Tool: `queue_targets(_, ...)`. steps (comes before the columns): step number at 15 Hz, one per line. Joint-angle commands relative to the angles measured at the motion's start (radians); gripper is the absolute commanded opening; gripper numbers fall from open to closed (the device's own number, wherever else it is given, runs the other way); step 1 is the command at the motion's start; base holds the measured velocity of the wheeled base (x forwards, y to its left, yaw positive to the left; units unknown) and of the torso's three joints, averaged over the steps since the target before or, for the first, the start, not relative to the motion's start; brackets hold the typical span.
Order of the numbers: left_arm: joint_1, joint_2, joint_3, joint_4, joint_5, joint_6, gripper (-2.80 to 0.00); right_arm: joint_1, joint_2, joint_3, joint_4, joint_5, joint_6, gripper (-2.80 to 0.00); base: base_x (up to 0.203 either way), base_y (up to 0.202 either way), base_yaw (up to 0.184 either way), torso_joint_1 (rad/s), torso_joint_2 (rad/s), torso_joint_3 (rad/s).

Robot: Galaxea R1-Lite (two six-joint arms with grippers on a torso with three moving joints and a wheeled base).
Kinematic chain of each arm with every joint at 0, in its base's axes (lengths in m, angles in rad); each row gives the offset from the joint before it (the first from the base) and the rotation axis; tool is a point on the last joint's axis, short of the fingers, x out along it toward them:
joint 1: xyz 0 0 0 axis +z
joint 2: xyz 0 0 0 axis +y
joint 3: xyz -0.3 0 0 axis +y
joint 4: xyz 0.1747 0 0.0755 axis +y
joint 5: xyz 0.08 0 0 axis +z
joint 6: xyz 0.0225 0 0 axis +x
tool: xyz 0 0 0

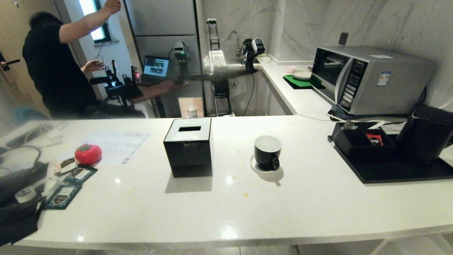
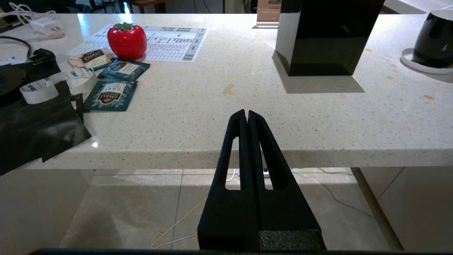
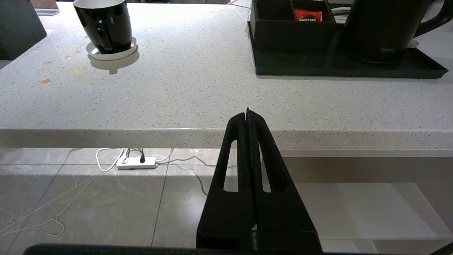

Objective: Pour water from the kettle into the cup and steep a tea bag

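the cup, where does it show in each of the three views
Head view: the cup stands mid-counter on its saucer, right of the black box.
Left wrist view: only part of the cup shows, at the right edge.
Right wrist view: the cup is upper left.
Shared landmark: the white saucer under it.

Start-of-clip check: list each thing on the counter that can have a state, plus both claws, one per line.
kettle: upright on black tray, untouched
cup: upright on saucer, looks empty
black box: upright, slot on top
tea sachets: sealed, lying flat
microwave: door closed
left claw: shut, empty, before counter edge
right claw: shut, empty, before counter edge
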Motion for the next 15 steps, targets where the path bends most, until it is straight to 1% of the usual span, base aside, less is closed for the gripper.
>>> queue_targets(1,0.0,0.0,0.0,-0.001,0.0,0.0,-2.8,0.001,0.0,0.0,0.0,0.0,0.0,-2.8,0.0,0.0,0.0,0.0,0.0,0.0)
queue_targets(7,0.0,0.0,0.0,0.001,0.0,0.0,-2.8,0.001,0.0,0.0,0.0,0.0,0.0,-2.8,0.0,0.0,0.0,0.0,0.0,0.0)
queue_targets(8,0.0,0.0,0.0,0.001,0.0,0.0,-2.8,0.0,0.0,0.0,0.0,0.0,0.0,-2.8,0.002,-0.091,-0.014,0.008,0.0,0.006)
queue_targets(15,0.0,0.0,0.0,0.001,0.0,0.0,-2.8,0.0,0.0,0.0,0.0,0.0,-0.002,-2.8,0.0,-0.189,0.001,0.005,0.0,0.002)
